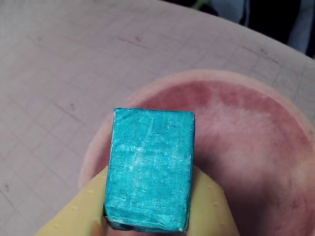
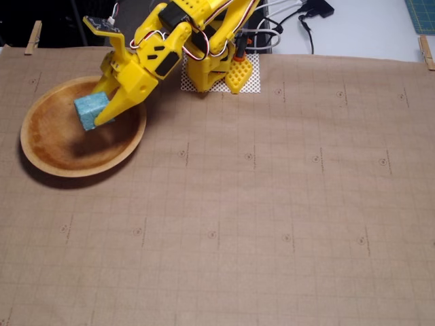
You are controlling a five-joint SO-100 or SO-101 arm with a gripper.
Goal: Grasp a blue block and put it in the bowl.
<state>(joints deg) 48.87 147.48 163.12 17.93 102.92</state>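
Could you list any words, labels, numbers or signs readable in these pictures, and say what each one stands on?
None can be read.
Brown grid paper: only ruled lines and small round marks at crossings, no lettering.
Blue block, held in the pincer over the bowl: plain faces.
Yellow arm: no legible label.

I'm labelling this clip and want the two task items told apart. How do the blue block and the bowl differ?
The blue block is teal and box-shaped; the bowl is brown wood and round. The block is far smaller than the bowl. The block is held in the gripper above the bowl, while the bowl rests on the table. Both look matte.
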